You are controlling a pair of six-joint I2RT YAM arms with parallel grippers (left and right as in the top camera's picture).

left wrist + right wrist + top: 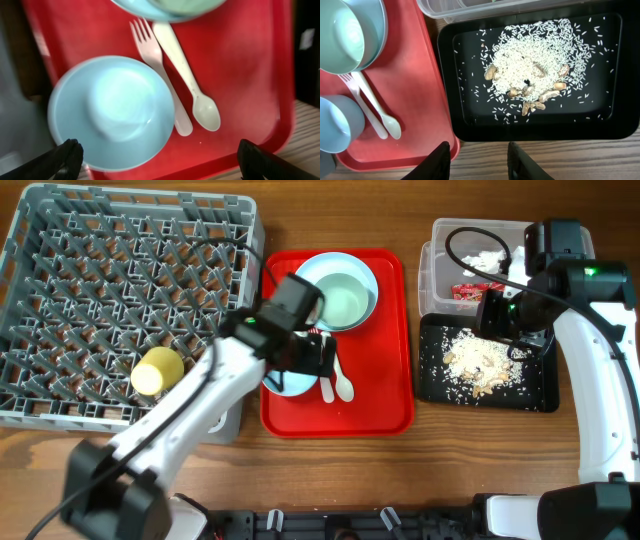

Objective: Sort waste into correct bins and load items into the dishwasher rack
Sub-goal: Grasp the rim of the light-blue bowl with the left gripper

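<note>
Red plastic forms the serving tray at the middle of the table, and most of the dishes are gathered on it. At its far end the pale-blue plate is seen with a green-blue bowl set on it. The second bowl lies at the near left corner of the same tray. Just beside that bowl the white fork and the white spoon are laid side by side, touching along their handles, the fork being the one nearer the bowl.

The left gripper is held over the second bowl with its jaws spread wide, one fingertip showing at each lower corner of the wrist view. Nothing is gripped, and whether the bowl is touched cannot be told (the wrist picture is blurred).

To the left, the grey dishwasher rack is seen with the yellow cup lying among its pegs near the front edge.

On the right, the clear tub holds the white tissue and the red wrapper. Just in front of the tub, the black tray carries the rice crumbs, heaped at the middle and scattered outward, with a few brown nut-like bits among them. The right gripper is held above the black tray, its jaws partly open and empty.
</note>
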